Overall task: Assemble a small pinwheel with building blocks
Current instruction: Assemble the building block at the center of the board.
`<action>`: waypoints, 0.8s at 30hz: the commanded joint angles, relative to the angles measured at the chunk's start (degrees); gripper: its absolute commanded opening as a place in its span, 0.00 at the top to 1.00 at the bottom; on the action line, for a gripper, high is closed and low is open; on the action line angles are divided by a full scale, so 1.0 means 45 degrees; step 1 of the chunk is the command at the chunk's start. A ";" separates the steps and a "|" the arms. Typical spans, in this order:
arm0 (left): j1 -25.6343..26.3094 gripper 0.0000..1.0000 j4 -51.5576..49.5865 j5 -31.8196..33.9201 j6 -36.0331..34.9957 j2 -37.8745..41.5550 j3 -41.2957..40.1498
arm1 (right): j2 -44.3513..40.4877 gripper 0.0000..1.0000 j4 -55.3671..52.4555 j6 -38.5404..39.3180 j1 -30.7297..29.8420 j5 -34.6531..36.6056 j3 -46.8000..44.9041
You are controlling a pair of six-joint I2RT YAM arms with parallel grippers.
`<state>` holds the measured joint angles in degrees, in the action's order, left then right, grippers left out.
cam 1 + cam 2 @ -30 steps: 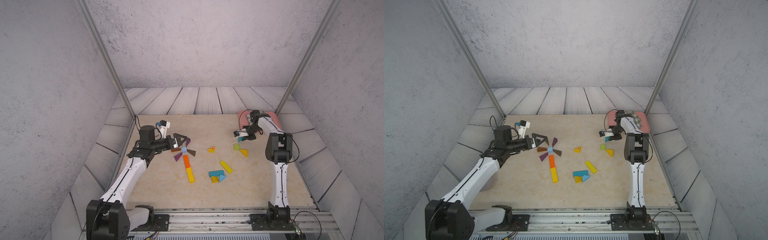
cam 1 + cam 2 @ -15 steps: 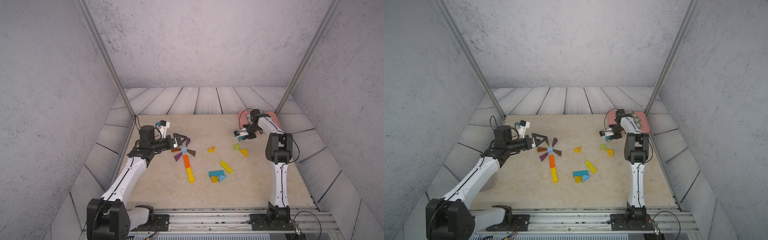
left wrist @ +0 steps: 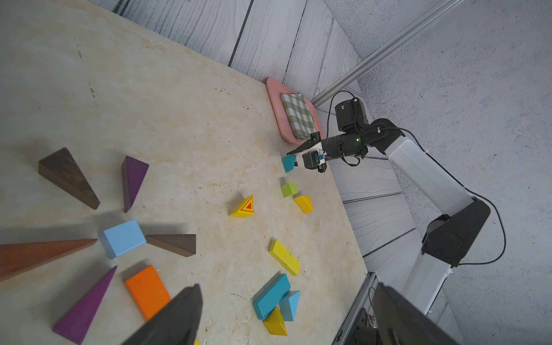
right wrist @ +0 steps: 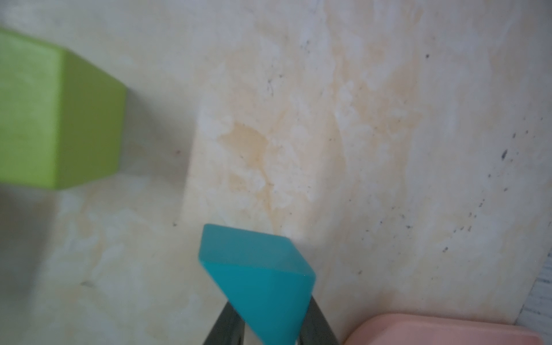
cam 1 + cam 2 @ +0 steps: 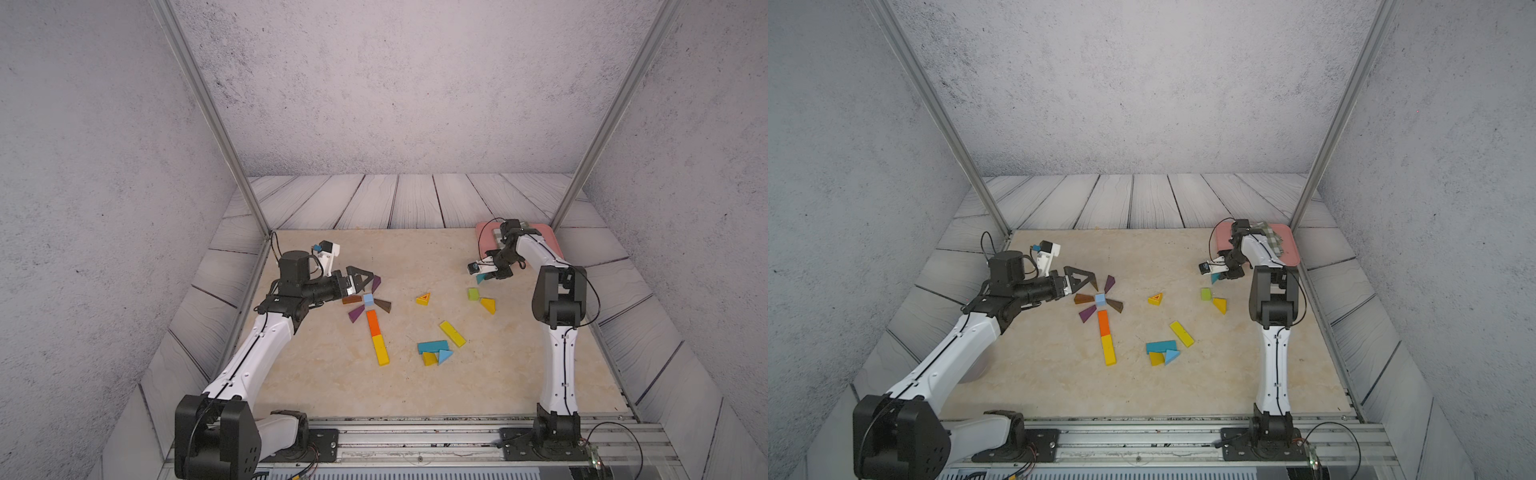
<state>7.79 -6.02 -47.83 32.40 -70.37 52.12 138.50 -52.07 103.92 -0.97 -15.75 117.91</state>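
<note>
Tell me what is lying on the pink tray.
A folded green-checked cloth lies on the pink tray. Nothing else shows on it. In the left wrist view the right claw, holding a teal block, hides one end of the tray.

The teal triangle (image 4: 257,268) in my right gripper (image 4: 273,325) wears smooth, even paint with a soft satin sheen, and my fingers (image 4: 227,325) look like matt black plastic. The light-blue cube (image 3: 122,238) is painted smooth and matt; the brown wedges (image 3: 67,176) around it show dark wood grain, and the purple wedges (image 3: 133,179) carry a thin matt stain. Well beyond that cube, the pink tray (image 3: 274,101) looks like smooth plastic, the checked cloth (image 3: 297,115) on it is woven, and the tabletop (image 3: 179,119) is matt, speckled, marbled beige.
</note>
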 commanded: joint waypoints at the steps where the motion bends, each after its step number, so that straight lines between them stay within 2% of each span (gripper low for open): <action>1: -0.0130 0.04 0.0295 -0.0114 -0.0031 -0.0105 -0.0156 | 0.0249 0.66 -0.0428 -0.0059 -0.0088 0.0646 -0.0804; 18: -0.0169 0.04 0.0309 -0.0127 0.0006 -0.0144 -0.0177 | -0.0406 0.69 0.0285 -0.0541 -0.0315 0.0916 -0.1980; 24: -0.0189 0.04 0.0332 -0.0158 0.0045 -0.0186 -0.0195 | -0.0504 0.69 0.0086 -0.1323 -0.0394 0.0825 -0.1924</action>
<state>7.51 -5.69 -47.86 32.58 -70.78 51.79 135.24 -46.87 100.53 -2.11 -13.34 112.03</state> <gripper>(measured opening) 0.961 0.306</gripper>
